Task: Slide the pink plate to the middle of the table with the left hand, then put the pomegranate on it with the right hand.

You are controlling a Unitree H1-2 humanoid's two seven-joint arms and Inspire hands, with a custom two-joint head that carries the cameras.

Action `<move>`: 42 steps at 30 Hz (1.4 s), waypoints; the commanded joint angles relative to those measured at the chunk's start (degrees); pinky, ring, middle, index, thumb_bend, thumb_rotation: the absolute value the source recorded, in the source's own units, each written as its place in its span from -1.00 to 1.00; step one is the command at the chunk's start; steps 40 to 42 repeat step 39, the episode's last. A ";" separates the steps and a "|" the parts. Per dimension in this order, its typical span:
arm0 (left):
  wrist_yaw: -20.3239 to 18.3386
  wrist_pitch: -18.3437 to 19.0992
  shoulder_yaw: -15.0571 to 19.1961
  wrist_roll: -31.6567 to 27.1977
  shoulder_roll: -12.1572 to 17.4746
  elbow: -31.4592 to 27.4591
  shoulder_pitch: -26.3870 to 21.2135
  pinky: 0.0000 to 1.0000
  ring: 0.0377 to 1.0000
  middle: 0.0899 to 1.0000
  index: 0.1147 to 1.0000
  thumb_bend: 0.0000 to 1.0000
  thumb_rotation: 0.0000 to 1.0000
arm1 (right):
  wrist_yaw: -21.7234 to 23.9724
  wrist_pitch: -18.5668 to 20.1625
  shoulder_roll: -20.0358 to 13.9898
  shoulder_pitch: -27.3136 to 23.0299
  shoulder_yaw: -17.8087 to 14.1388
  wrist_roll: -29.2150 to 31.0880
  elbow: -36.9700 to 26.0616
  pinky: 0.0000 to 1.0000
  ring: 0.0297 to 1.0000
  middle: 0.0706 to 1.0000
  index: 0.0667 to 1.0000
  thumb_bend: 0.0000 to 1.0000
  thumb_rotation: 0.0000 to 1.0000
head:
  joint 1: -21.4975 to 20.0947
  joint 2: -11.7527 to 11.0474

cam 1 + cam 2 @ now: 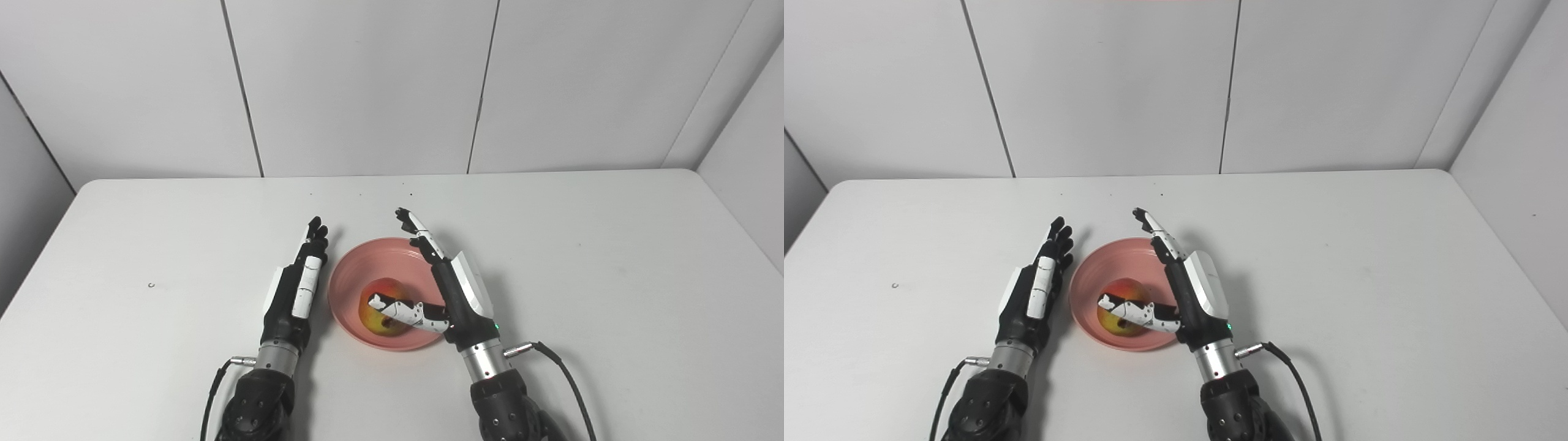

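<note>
The pink plate lies near the middle of the white table, between my two hands. A red and yellow pomegranate rests in its near half. My right hand stands open at the plate's right rim, fingers stretched up and away, thumb laid across the near side of the fruit. I cannot tell whether the thumb touches it. My left hand is open just left of the plate, fingers straight and pointing away, holding nothing.
The white table stretches wide on both sides of the plate. Grey wall panels stand behind its far edge. Cables trail from both wrists near the front edge. A small dark speck lies at the left.
</note>
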 commanded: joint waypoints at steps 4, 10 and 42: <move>-0.04 -1.81 -0.06 0.57 0.11 -1.18 -0.91 1.00 1.00 1.00 1.00 0.45 1.00 | -2.81 -3.98 1.37 -0.78 -1.82 0.82 -2.33 0.69 0.77 0.80 0.84 0.35 0.68 | 0.04 -0.03; 0.44 -2.11 0.14 0.69 -0.08 -1.27 -0.88 1.00 1.00 1.00 1.00 0.40 1.00 | -1.16 -1.95 2.03 -0.25 -4.67 6.49 -2.42 0.80 0.84 0.83 0.85 0.34 0.79 | 0.12 0.08; 1.41 -3.60 0.86 1.03 -0.34 -0.70 -0.82 1.00 1.00 1.00 1.00 0.38 1.00 | 7.71 -2.27 2.33 -0.19 -12.51 27.78 4.15 1.00 1.00 1.00 0.99 0.19 0.98 | 0.12 0.27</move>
